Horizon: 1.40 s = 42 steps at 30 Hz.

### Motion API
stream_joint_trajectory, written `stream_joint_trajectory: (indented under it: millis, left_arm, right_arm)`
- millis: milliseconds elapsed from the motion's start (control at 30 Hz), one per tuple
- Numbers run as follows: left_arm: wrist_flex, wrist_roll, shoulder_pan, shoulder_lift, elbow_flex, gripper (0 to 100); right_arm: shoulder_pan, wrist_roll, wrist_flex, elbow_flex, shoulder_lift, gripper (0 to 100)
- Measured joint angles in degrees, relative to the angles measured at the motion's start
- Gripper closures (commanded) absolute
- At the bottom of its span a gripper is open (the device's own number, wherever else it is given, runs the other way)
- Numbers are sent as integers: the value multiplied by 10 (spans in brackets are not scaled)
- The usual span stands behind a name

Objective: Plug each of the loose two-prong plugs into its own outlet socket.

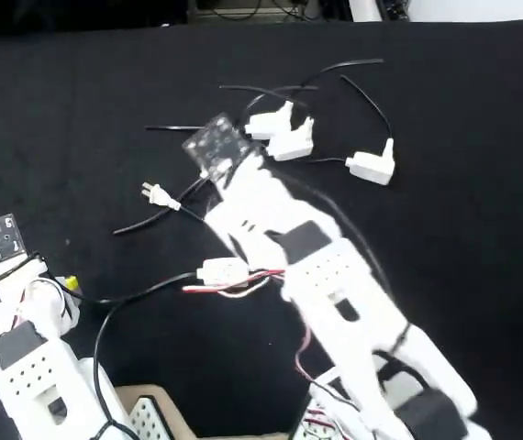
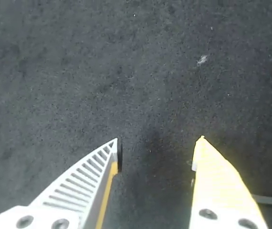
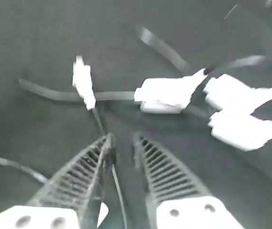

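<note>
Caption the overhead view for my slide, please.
Right hand poised between a loose two-prong plug and a cluster of white outlet sockets on a black table.

The loose plug (image 1: 156, 194) lies on the table (image 1: 445, 92) left of the outlet sockets (image 1: 372, 166).

Soft, even light falls from above in the high view. The black cloth (image 1: 78, 92) swallows it, while the white sockets (image 1: 291, 145) and the arm (image 1: 335, 275) over them glare almost featureless; shadows barely show. In the left wrist view a faint dark patch lies on the cloth between the left gripper's (image 2: 159, 140) fingers (image 2: 93, 176), and the weave is crisp. The right wrist view is smeared: sockets (image 3: 167, 93) and cords streak, and the right gripper (image 3: 122, 137) looks soft.
</note>
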Motion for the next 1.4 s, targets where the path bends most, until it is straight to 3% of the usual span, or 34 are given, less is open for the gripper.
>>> stream_joint_trajectory:
  millis: [433,567,900,967,1100,1400]
  left_arm:
    - [0,0,0,0,0,743]
    - [0,0,0,0,0,743]
    - [0,0,0,0,0,743]
    - [0,0,0,0,0,743]
    - [0,0,0,0,0,743]
    - [0,0,1,0,0,743]
  right_arm:
    - [-47,-49,-40,-107,306,866]
    - [-47,-50,-40,-121,325,798]
    - [-47,-50,-29,-121,349,797]
    - [-47,-49,-29,-128,371,820]
    - [-44,-51,-25,-164,408,982]
    - [-29,-50,-25,-175,398,987]
